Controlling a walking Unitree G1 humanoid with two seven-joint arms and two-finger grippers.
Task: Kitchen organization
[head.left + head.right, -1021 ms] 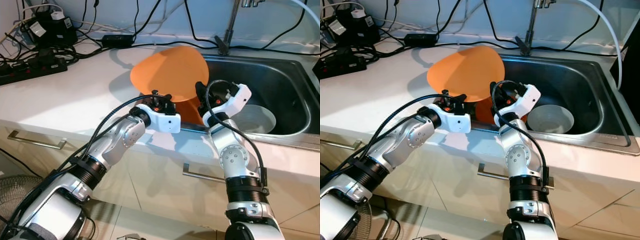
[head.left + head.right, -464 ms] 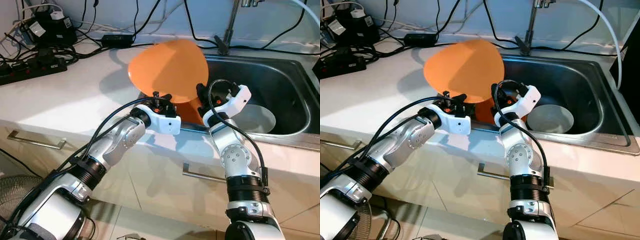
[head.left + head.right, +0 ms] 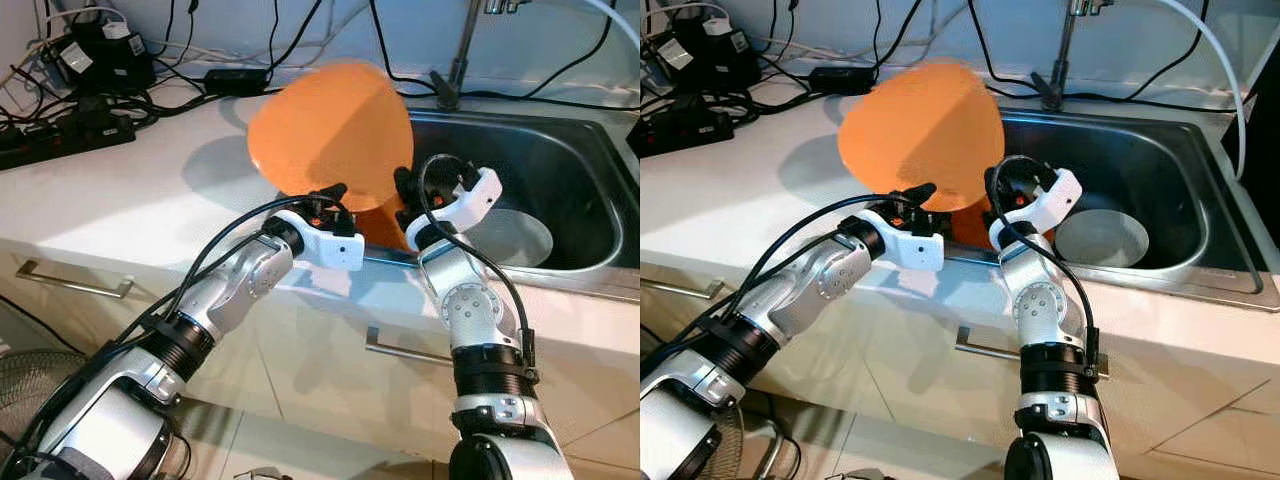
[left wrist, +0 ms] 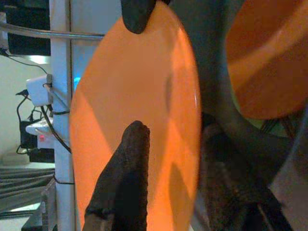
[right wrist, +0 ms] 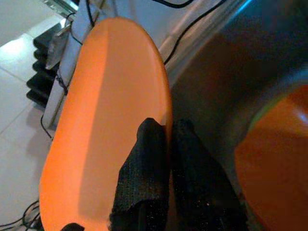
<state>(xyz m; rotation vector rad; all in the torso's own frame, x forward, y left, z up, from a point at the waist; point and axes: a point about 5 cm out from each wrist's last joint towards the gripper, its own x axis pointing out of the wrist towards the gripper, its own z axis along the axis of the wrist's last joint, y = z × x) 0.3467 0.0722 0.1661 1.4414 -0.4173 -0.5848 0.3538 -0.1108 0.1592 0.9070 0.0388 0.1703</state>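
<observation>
Both grippers met at the sink's front left corner. The right gripper (image 5: 166, 144) had its two black fingers (image 5: 144, 159) pinched onto the near rim of the orange plate (image 3: 330, 125) — one finger on each face. The left gripper (image 3: 318, 196) reached in beside it; in its wrist view its fingers (image 4: 127, 163) stood spread across the plate's rim, one in front of the face, the other behind it — not clamped.

The plate stood tilted up on edge above the fingers, over the boundary between the white counter (image 3: 130, 195) and the steel sink (image 3: 560, 160). Just below and behind the fingers, inside the sink, sat a second orange dish (image 5: 279, 168). Past the right gripper a pale bowl (image 3: 520, 235) lay on the sink floor. Farther off, the tap (image 3: 455, 60) rose at the sink's back edge, and black power strips (image 3: 70, 130) with tangled cables (image 3: 230, 70) lay along the wall.
</observation>
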